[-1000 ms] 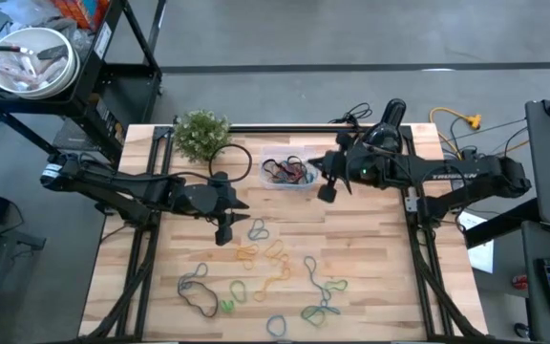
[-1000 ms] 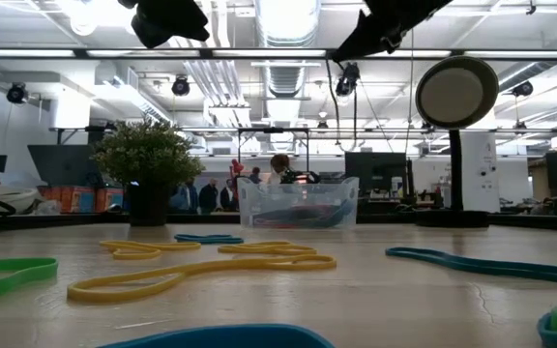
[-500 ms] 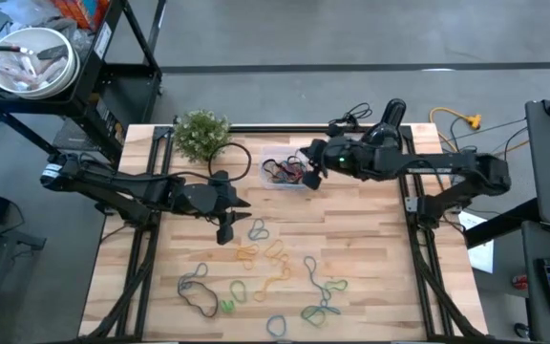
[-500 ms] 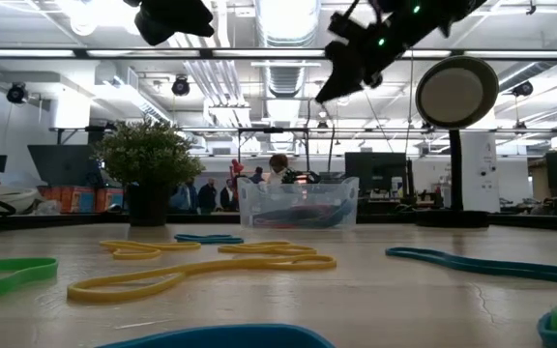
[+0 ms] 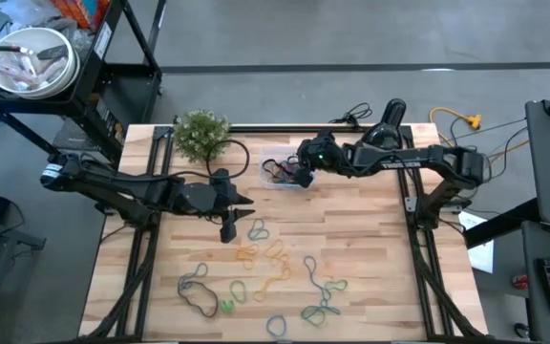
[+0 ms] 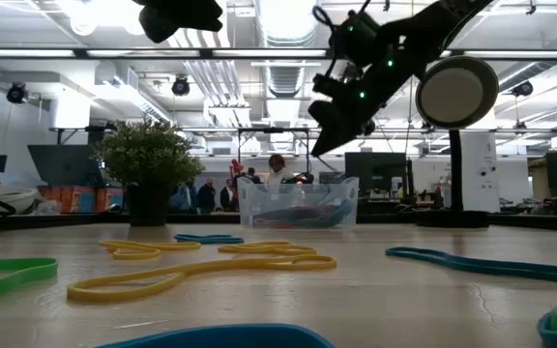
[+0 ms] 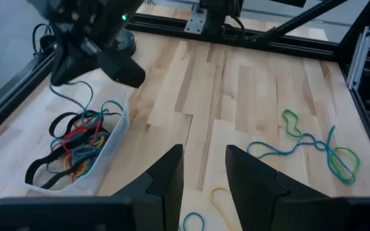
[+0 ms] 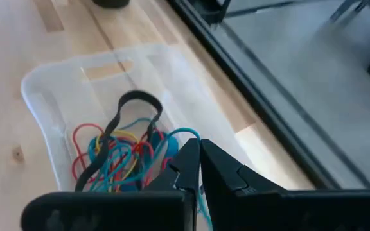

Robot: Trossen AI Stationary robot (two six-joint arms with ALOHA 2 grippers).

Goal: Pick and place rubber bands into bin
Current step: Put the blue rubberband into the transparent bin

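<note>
The clear bin (image 5: pixel 277 182) stands at the table's far middle, holding a tangle of black, red, blue and yellow rubber bands (image 8: pixel 117 157). My right gripper (image 5: pixel 300 178) hangs over the bin's right end, shut on a thin blue rubber band (image 7: pixel 76 102). Many more rubber bands (image 5: pixel 270 256) lie loose on the wooden table's near half. My left gripper (image 5: pixel 227 227) hovers open, well above the table, over the loose bands' far left edge; in the left wrist view nothing is between its fingers (image 7: pixel 204 176). My right gripper pinches the thin blue band (image 8: pixel 186 133) between its shut fingertips. The fingers slant down from the table's right side toward the bin. The band hangs slack below them, and its lower part (image 7: pixel 85 114) reaches down among the bands in the bin (image 7: pixel 117 125).
A small potted plant (image 5: pixel 201 134) stands left of the bin at the far edge. A round black stand (image 6: pixel 457 92) with cables sits at the far right. Black frame rails (image 5: pixel 416 220) run along the table's sides. A white plastic bucket sits off the table.
My right gripper has swung from right of the bin toward the table's left and come down, tipping more downward, until it hangs over the bin's right end; it has stayed shut.
</note>
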